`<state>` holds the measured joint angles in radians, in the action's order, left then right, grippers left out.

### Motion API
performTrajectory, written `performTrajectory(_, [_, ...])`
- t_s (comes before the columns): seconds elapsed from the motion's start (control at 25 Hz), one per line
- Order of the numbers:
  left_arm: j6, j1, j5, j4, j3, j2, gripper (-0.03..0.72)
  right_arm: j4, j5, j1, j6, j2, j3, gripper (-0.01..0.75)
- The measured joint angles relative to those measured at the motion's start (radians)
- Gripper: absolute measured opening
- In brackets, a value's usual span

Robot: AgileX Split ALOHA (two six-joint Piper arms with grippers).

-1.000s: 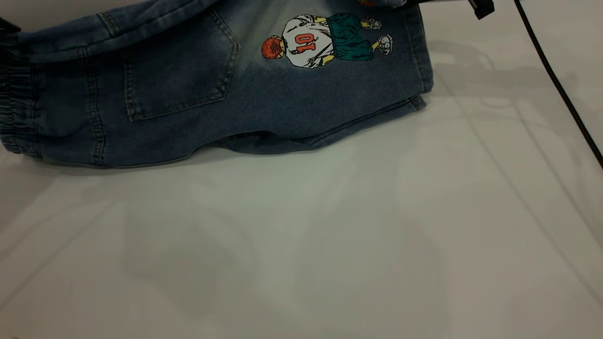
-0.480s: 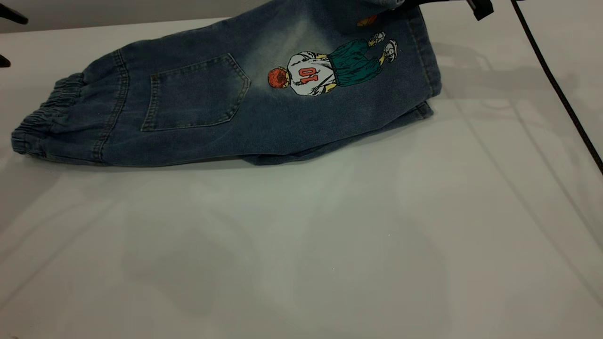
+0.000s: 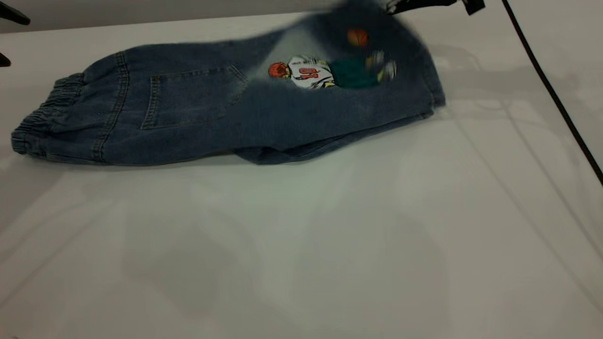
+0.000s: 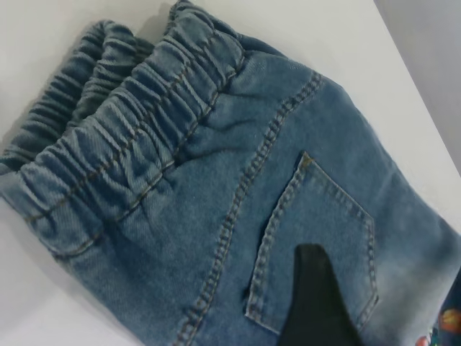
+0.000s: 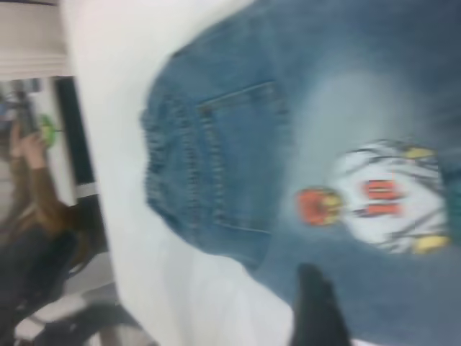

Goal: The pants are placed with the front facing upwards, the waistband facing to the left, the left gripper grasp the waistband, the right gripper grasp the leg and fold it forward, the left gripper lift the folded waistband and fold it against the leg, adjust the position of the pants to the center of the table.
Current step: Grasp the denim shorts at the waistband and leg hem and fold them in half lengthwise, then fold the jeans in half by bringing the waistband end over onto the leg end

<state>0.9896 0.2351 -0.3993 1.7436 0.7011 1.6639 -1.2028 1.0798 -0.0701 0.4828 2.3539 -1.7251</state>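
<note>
The pants point(image 3: 198, 117) lie folded lengthwise on the table point(image 3: 301, 245), back side up, with the patch pocket point(image 3: 188, 96) and the basketball-player print point(image 3: 325, 73) showing. The waistband point(image 3: 44, 120) rests flat at the left end; in the left wrist view the waistband point(image 4: 122, 144) is gathered and free. My left gripper point(image 3: 14, 40) hangs open at the left edge, apart from the cloth, and one finger point(image 4: 317, 299) hovers over the pocket. The leg point(image 3: 377, 42) rises blurred toward my right gripper point(image 3: 414, 4) at the top edge. In the right wrist view the pants point(image 5: 302, 144) lie well below.
A black cable point(image 3: 556, 89) runs down the right side of the table. The whole near half of the table is bare white surface. In the right wrist view a person point(image 5: 36, 216) sits beyond the table's edge.
The waistband, held up at the left edge a second ago, now lies flat with the left gripper clear of it. The leg end has sunk only partly, and it blurs in motion.
</note>
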Motion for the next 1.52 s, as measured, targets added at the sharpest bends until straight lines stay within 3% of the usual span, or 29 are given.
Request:
performTrajectory(0.16, [-0.001,0.0,-0.027,-0.01,0.0,0.0,0.424,-0.124,0.057,0.0,0.112,0.0,0.0,0.491])
performTrajectory(0.28, [-0.004,0.0,-0.028,-0.054,0.0,0.0,0.424,-0.213,0.105,-0.001,0.187,0.0,-0.01,0.528])
performTrajectory(0.6, [-0.006,0.012,-0.04,-0.09,0.0,-0.002,0.425,-0.227,0.144,0.001,0.209,-0.001,-0.149,0.54])
performTrajectory(0.96, [-0.116,0.16,-0.158,-0.271,-0.001,-0.002,0.425,-0.182,0.146,-0.001,0.12,-0.001,-0.355,0.54])
performTrajectory(1.08, [-0.121,0.193,-0.222,-0.35,-0.001,-0.001,0.425,-0.183,0.144,-0.027,0.103,-0.002,-0.361,0.54])
performTrajectory(1.24, [-0.143,0.194,-0.225,-0.424,-0.001,0.007,0.425,-0.18,0.143,-0.076,0.102,-0.001,-0.361,0.54])
performTrajectory(1.52, [-0.16,0.194,-0.225,-0.438,0.0,0.108,0.425,-0.173,0.142,-0.184,0.102,-0.001,-0.361,0.54])
